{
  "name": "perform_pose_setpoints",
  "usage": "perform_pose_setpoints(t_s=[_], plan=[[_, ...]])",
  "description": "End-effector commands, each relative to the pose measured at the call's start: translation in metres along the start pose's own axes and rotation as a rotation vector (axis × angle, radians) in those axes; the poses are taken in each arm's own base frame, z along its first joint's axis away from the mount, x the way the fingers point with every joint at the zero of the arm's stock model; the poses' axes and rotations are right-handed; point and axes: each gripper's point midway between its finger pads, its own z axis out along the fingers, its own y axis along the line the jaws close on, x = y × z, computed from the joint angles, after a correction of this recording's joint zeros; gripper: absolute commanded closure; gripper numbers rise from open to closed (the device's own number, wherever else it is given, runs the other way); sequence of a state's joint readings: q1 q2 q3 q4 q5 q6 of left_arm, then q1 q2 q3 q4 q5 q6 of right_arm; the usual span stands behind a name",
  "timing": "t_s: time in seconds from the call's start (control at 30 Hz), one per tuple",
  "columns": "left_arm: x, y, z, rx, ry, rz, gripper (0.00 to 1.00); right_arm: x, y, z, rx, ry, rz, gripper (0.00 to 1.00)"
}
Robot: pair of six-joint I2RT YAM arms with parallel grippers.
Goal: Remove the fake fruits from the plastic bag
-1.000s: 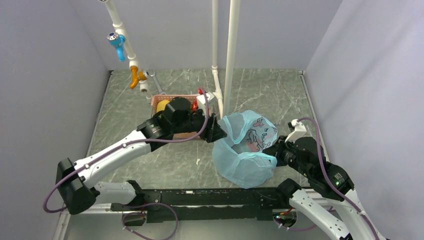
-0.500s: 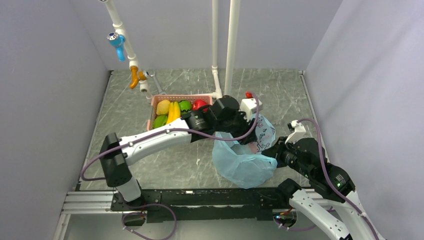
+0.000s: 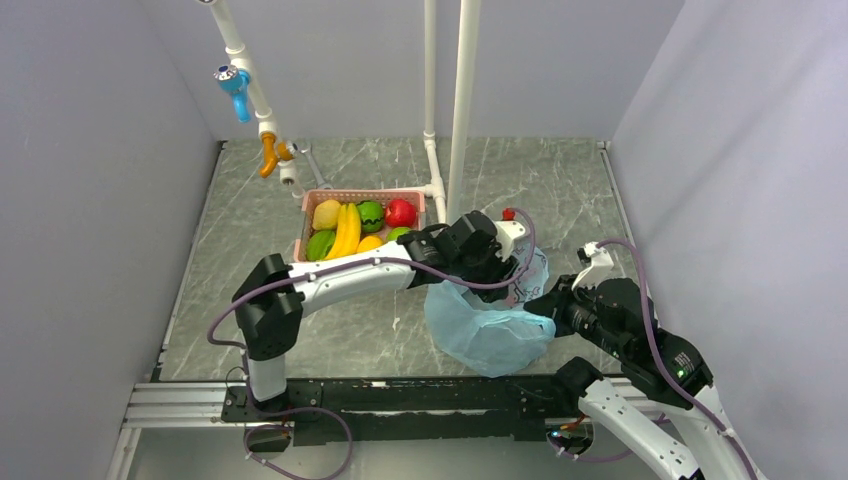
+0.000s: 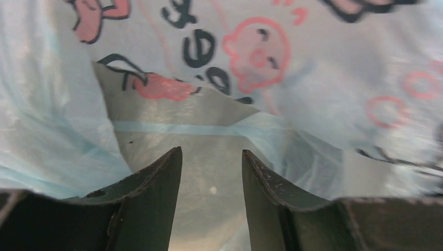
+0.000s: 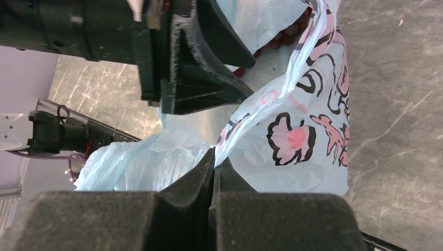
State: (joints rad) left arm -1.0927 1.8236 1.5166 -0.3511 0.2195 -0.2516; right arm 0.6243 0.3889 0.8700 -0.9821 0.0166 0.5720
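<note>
Blue plastic bag (image 3: 490,335) sits on the desk (image 3: 350,330), our right hand (image 5: 213,157) pinching its rim, left hand (image 4: 211,152) inside, narrowly open, empty. Most fruits (image 3: 350,228) are in the basket (image 3: 365,193) already; we reckon little's left.

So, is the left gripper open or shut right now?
Open: the left gripper shows a clear gap between its fingers, nothing held, with the bag ahead.

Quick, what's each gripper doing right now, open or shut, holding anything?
Left gripper: open, empty, reaching into the thin translucent light-blue plastic bag.
Right gripper: shut on that bag's rim.
</note>
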Motion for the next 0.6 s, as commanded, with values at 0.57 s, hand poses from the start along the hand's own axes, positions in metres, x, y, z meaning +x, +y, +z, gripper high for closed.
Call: perform_pose_setpoints(t_s=[0.57], plan=[[0.034,0.109,0.042,-0.508,0.105,0.103,0.18,-0.013,0.010,-0.008,-0.047,-0.051,-0.016,1.00]])
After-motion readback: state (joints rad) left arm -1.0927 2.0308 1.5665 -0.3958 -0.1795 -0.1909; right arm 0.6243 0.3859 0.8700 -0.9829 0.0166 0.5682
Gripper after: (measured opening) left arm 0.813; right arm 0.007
